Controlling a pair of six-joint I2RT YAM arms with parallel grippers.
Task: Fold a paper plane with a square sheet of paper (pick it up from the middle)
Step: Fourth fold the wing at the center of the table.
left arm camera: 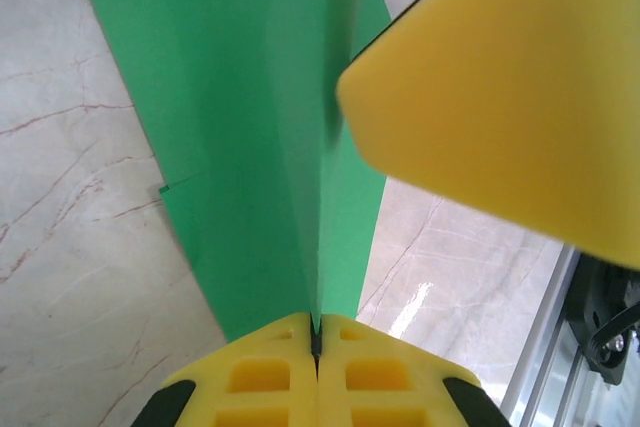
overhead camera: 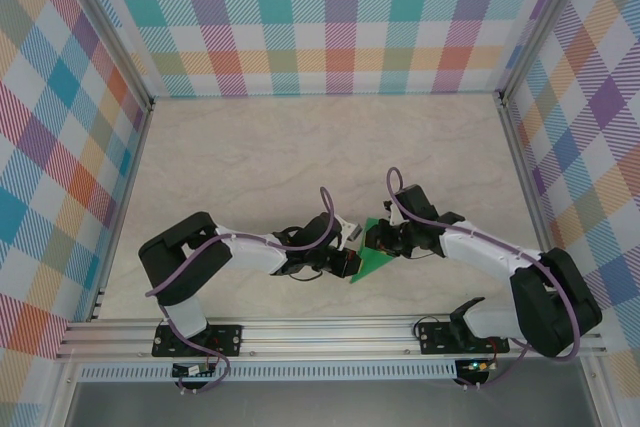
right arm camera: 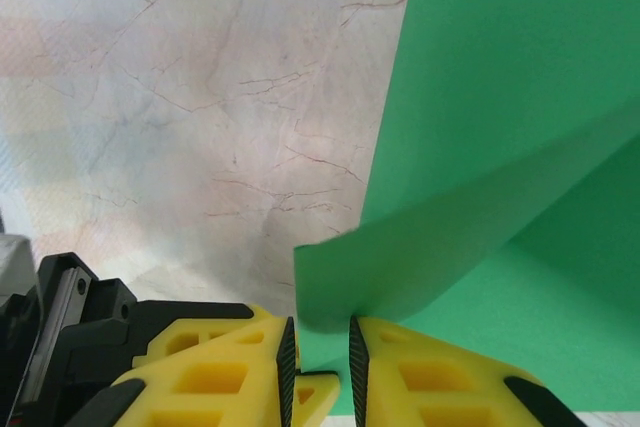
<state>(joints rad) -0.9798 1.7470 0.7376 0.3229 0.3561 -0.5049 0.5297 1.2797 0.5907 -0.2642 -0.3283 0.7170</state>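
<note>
Ahead of the left claw (overhead camera: 345, 261): jaws pressed together, pinching the green paper sheet (overhead camera: 375, 263) on its raised centre crease, plain from the left wrist. The sheet ran straight out from this claw, long axis in line with the fingers, with a panel falling to each side of the ridge. A marble-look table (overhead camera: 260, 157) lay beneath and to the claw's left. Close ahead and to its right, a yellow finger (left arm camera: 500, 97) of the other arm hung over the sheet near the ridge. Judged this the tightest spot for any move.

Between the claws: sheet partly folded, not a finished dart, bridging the short gap. Both claws were at it, neither clearly nearer.

At the right claw (overhead camera: 383, 239): jaws stood a narrow slot apart, with a curled flap edge of the sheet at the slot's mouth. Could not tell whether the pads bit it. The rest of the sheet spread ahead and to this claw's right.

Judgement: the next fold likely turns on that ridge line. Pulling off it risks a skewed crease or a tear. An aluminium rail (overhead camera: 320, 332) lay behind both claws, well apart.
</note>
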